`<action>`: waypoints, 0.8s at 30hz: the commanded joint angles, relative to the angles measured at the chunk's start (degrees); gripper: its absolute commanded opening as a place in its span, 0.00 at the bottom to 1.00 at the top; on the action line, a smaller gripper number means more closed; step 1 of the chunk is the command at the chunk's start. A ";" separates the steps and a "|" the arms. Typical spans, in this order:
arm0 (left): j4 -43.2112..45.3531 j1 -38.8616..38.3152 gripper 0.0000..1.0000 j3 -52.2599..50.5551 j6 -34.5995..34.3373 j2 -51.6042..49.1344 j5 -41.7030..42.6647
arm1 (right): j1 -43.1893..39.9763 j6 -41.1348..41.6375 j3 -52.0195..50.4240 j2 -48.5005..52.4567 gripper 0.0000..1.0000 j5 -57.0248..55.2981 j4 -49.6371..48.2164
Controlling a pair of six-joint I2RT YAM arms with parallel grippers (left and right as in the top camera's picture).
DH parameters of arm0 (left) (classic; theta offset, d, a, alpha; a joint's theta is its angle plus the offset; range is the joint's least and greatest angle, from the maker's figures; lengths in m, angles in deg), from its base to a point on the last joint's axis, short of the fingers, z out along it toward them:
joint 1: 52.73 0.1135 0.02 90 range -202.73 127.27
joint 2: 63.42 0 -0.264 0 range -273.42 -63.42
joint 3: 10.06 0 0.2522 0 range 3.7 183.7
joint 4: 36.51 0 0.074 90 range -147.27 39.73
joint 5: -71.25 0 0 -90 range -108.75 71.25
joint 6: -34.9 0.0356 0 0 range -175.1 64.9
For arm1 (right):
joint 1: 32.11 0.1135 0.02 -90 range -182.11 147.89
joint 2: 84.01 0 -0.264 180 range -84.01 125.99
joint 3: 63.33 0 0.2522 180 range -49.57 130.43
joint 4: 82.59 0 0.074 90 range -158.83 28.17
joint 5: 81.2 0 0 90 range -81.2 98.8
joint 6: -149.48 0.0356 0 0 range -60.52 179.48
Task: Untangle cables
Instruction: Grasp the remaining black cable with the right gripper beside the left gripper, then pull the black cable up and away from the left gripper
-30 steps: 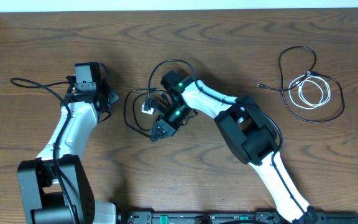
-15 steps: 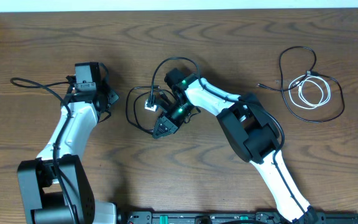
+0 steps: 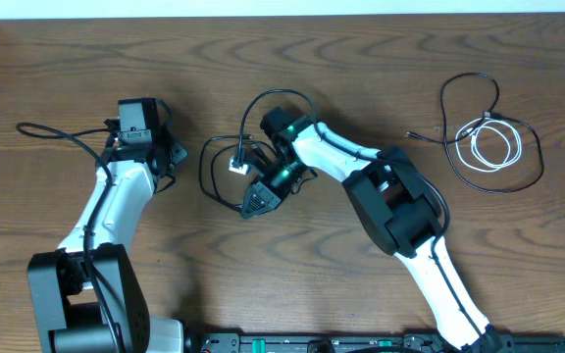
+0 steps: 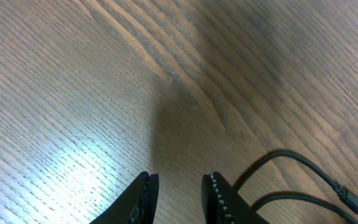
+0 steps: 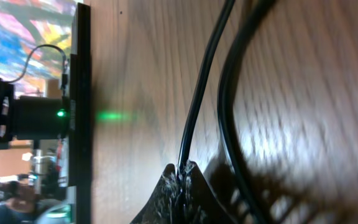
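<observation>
Overhead, the right gripper (image 3: 248, 207), clamped on the black cable (image 3: 204, 174), is inching its loop rightward, while the left gripper (image 4: 179, 182) is idling narrowly agape.

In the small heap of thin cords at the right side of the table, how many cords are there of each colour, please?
Black cord: 1
White cord: 1
Total: 2

Wooden table (image 3: 57, 59); black cord loop (image 3: 201, 175) mid-table; black cable (image 3: 442, 98), coiled white cable (image 3: 518, 145) overlapping far right.
</observation>
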 commanded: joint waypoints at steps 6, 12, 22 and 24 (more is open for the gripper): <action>0.09 0.31 0.29 -0.33 -0.55 -0.20 -0.52 | -3.63 0.83 1.53 -9.66 0.01 1.90 1.66; 0.07 0.31 0.29 -0.33 -0.55 -0.20 -0.52 | -4.22 0.61 1.53 -20.81 0.01 -4.07 1.29; 0.04 0.31 0.29 -0.33 -0.55 -0.20 -0.52 | -4.22 -0.28 1.53 -38.05 0.01 -17.66 1.03; 0.04 0.31 0.29 -0.33 -0.55 -0.20 -0.52 | -4.22 -0.28 1.53 -40.70 0.01 -20.85 0.50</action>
